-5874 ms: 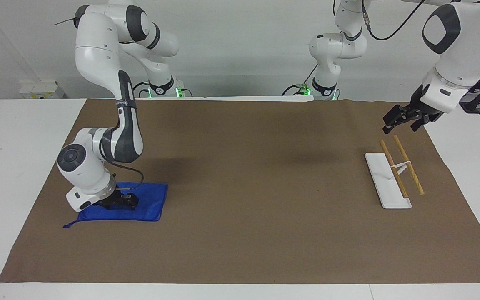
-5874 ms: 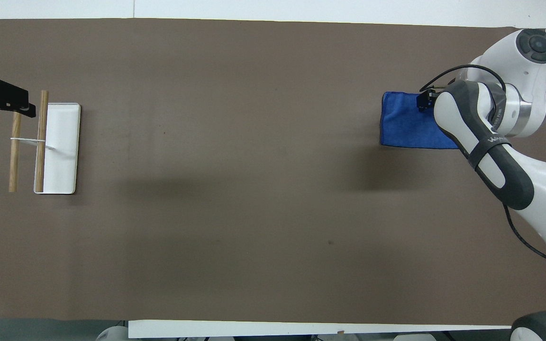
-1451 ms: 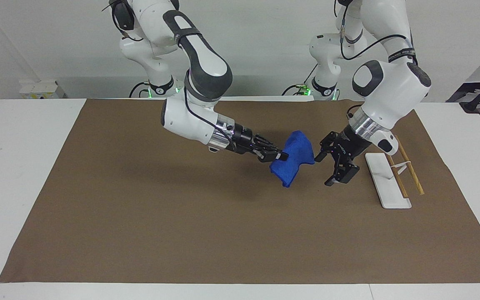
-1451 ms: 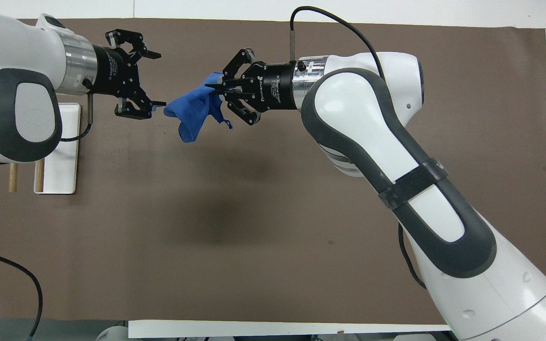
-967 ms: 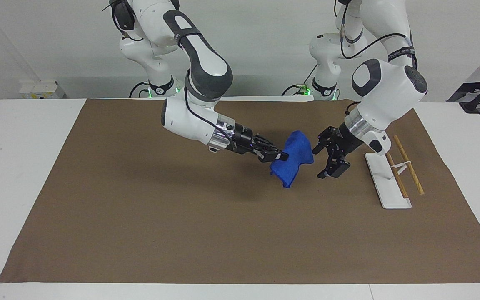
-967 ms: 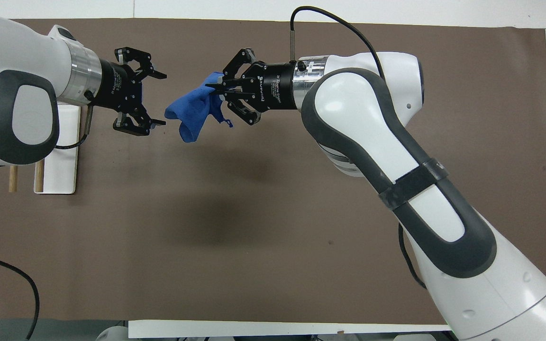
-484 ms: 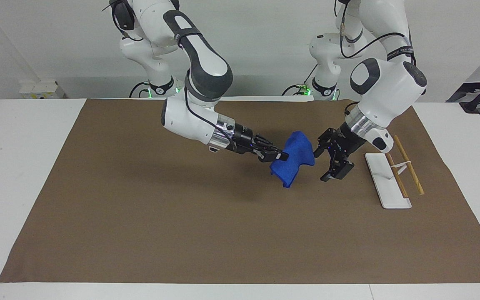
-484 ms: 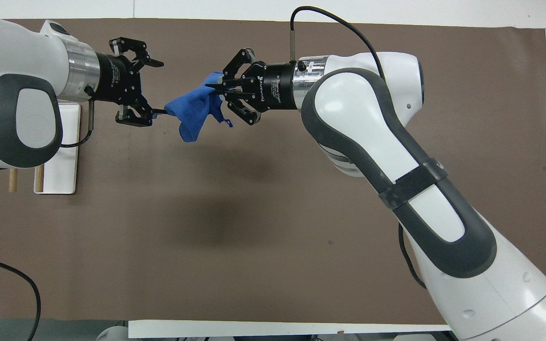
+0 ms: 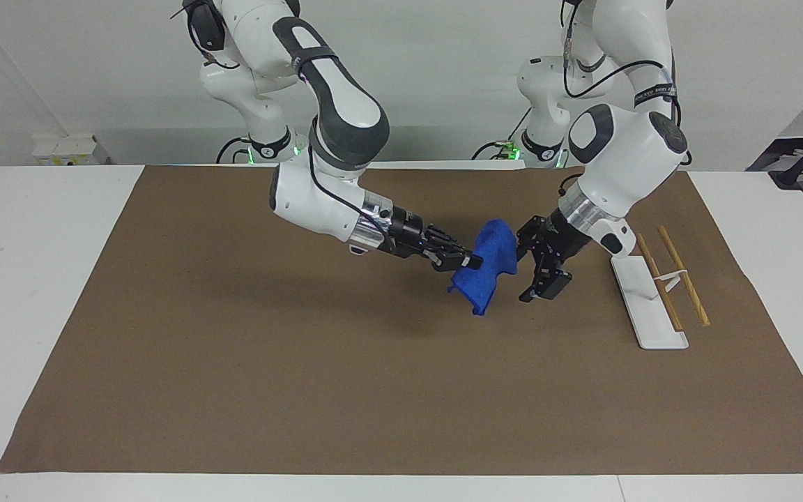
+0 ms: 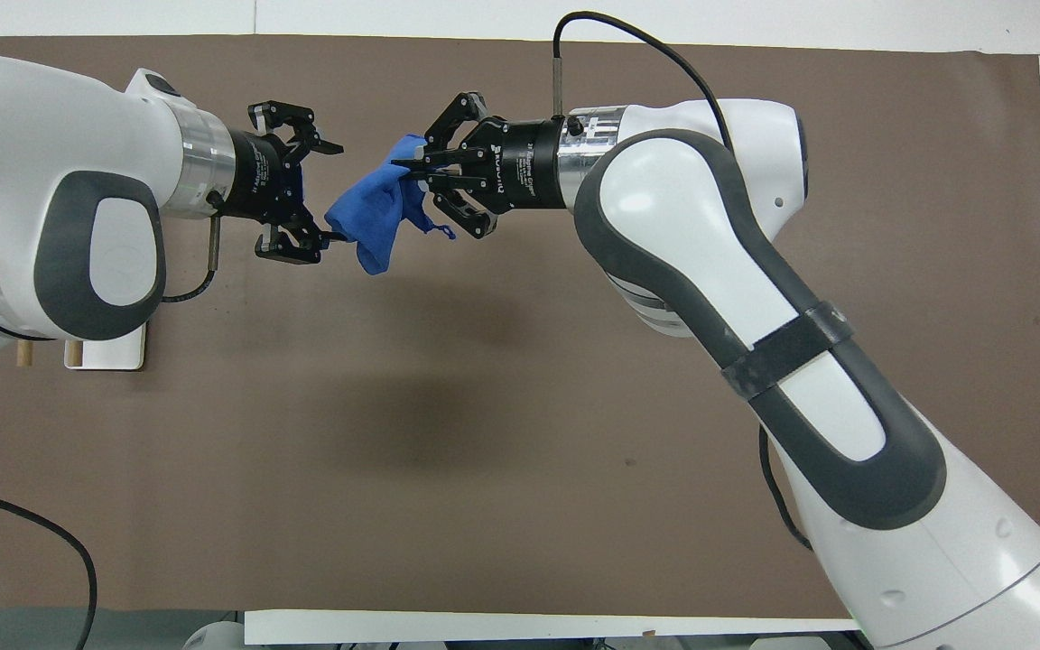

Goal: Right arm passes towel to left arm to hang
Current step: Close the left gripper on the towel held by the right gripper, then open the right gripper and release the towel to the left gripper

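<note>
My right gripper [image 9: 470,263] is shut on one end of the blue towel [image 9: 488,272] and holds it in the air over the middle of the brown mat. The towel hangs bunched from it, also in the overhead view [image 10: 371,212], where the right gripper [image 10: 404,171] grips its upper edge. My left gripper [image 9: 523,273] is open, level with the towel's free end. In the overhead view the left gripper [image 10: 337,192] has one finger on either side of that end. I cannot tell whether they touch the cloth.
A white rack base [image 9: 645,307] with two wooden rods [image 9: 684,279] stands on the brown mat [image 9: 304,362] toward the left arm's end. In the overhead view the left arm hides most of the rack base [image 10: 105,357].
My left gripper, still open, has moved toward the towel, so its fingers now flank the free end. The right gripper has lifted the towel off the mat and moved it toward the middle.
</note>
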Tool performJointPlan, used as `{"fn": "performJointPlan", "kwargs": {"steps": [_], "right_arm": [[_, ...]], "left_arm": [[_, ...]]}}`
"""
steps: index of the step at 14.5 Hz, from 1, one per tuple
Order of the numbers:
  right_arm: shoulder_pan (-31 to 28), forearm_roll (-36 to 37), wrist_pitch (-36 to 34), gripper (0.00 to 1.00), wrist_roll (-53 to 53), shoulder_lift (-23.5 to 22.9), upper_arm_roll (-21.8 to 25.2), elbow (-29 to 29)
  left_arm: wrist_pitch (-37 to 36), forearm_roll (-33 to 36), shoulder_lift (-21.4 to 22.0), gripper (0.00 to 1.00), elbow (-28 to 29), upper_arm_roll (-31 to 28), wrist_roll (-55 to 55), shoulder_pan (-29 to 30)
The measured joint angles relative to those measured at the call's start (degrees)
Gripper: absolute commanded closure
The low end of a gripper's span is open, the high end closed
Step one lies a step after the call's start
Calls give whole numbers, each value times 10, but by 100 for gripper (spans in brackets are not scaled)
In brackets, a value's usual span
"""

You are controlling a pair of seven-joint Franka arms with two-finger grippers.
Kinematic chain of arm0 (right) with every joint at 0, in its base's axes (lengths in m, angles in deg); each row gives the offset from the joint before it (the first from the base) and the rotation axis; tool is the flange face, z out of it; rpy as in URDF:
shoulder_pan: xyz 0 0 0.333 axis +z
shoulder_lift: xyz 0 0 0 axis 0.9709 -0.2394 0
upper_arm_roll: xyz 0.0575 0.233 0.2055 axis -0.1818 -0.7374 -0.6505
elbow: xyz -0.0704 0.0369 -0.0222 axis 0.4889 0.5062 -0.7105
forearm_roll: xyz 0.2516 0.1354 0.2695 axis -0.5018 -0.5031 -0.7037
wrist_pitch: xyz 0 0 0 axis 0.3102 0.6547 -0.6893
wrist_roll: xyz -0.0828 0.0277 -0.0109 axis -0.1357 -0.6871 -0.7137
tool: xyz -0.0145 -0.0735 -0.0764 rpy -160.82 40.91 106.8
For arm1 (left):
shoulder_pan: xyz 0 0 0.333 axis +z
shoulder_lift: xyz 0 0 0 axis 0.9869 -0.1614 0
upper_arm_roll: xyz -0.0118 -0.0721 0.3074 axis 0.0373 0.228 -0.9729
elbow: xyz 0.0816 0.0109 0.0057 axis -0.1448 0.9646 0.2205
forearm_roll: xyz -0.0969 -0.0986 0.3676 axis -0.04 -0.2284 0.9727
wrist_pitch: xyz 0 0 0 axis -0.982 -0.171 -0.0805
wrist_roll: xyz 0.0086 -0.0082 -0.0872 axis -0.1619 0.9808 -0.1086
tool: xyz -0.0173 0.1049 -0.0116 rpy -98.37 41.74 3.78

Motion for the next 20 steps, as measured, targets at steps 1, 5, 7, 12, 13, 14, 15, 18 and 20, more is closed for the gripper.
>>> {"fn": "performJointPlan", "kwargs": {"steps": [1, 5, 7, 12, 13, 14, 15, 18, 20], "right_arm": [[0, 0, 0, 99, 0, 0, 0, 0], [0, 0, 0, 99, 0, 0, 0, 0], [0, 0, 0, 99, 0, 0, 0, 0], [0, 0, 0, 99, 0, 0, 0, 0], [0, 0, 0, 99, 0, 0, 0, 0], [0, 0, 0, 99, 0, 0, 0, 0], [0, 0, 0, 99, 0, 0, 0, 0], [0, 0, 0, 99, 0, 0, 0, 0], [0, 0, 0, 98, 0, 0, 0, 0]], "left_arm": [[0, 0, 1, 1, 0, 0, 0, 0], [1, 0, 2, 16, 0, 0, -1, 0], [1, 0, 3, 32, 0, 0, -1, 0], [1, 0, 3, 80, 3, 0, -1, 0], [1, 0, 3, 89, 3, 0, -1, 0], [1, 0, 3, 94, 3, 0, -1, 0], [1, 0, 3, 100, 3, -1, -1, 0], [1, 0, 3, 100, 3, -2, -1, 0], [1, 0, 3, 100, 3, -3, -1, 0]]}}
